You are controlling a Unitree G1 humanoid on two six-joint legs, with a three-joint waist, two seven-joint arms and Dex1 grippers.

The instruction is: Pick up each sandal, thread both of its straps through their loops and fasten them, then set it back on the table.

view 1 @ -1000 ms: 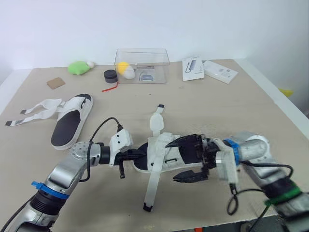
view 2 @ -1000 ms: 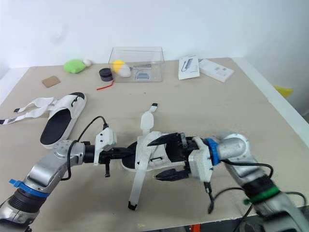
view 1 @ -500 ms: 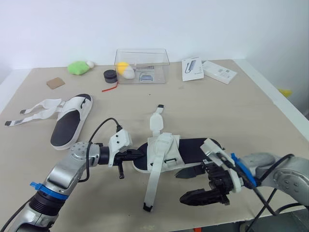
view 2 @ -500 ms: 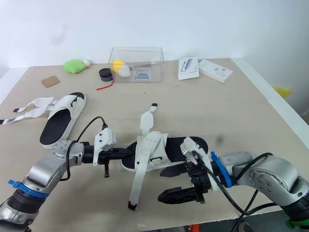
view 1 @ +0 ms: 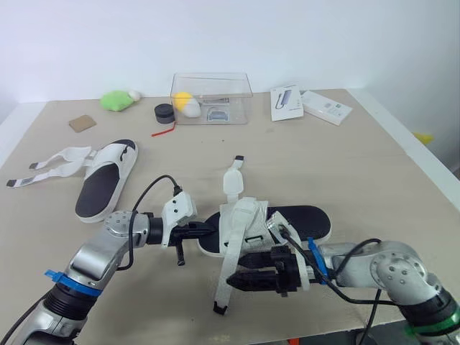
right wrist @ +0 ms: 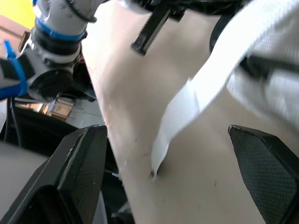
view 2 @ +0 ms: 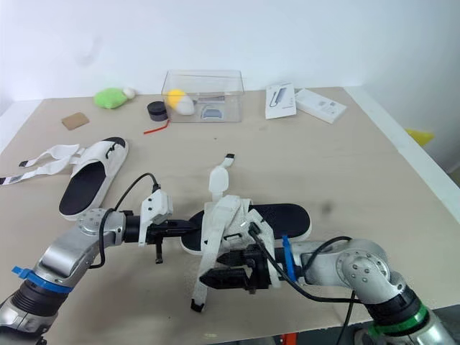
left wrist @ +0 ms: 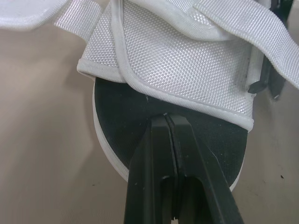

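Bench (view 1: 374,165): near sandal (view 1: 305,219) lies mid-front, toe twd left hand; 2nd sandal (view 1: 104,183) far left, straps undone.
Left hand (left wrist: 167,117): fingers together, tips pressed on toe insole; best used as anchor.
Right hand (view 1: 243,271): fingers apart, loose strap (view 1: 223,291) btwn them; should be closed near strap tip, then fed thru loop untwisted.

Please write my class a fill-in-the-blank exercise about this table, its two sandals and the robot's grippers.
1. The right gripper is ___ beside the loose strap of the near sandal.
2. The left gripper is ___, tips on that sandal's black insole.
3. The other sandal lies on the ___ side of the table.
4. In the clear box sits a rounded object coloured ___.

Missing words: open; shut; left; yellow.
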